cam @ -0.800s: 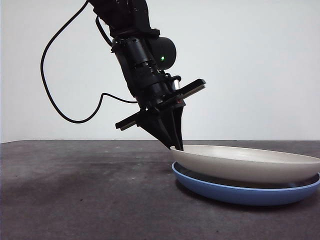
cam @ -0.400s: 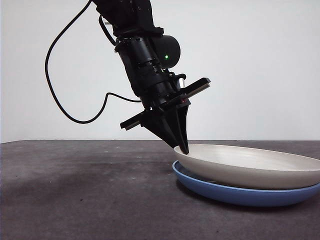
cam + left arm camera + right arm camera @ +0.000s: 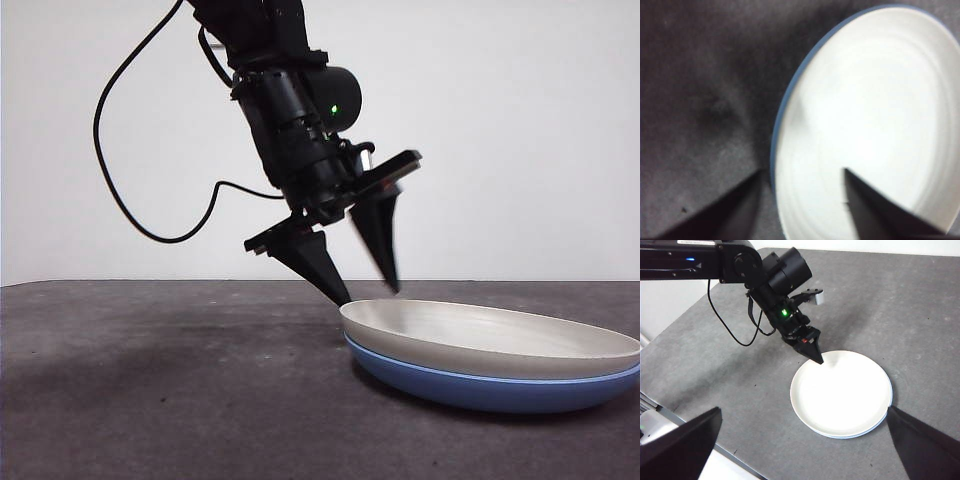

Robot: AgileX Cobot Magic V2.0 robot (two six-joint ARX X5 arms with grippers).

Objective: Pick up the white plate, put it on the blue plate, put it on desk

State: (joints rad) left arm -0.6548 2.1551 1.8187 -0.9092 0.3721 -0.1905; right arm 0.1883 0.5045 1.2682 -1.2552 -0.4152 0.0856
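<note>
A lab-like test bench: bare grey desk [image 3: 920,310], blank white wall [image 3: 520,130] (nothing homely).

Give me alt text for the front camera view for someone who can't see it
A white plate sits nested on a blue plate on the dark grey desk. The left gripper, on a black arm reaching down from the top, hangs over the plates' far-left rim with its jaws open, one outside the rim and one above the white plate.
</note>
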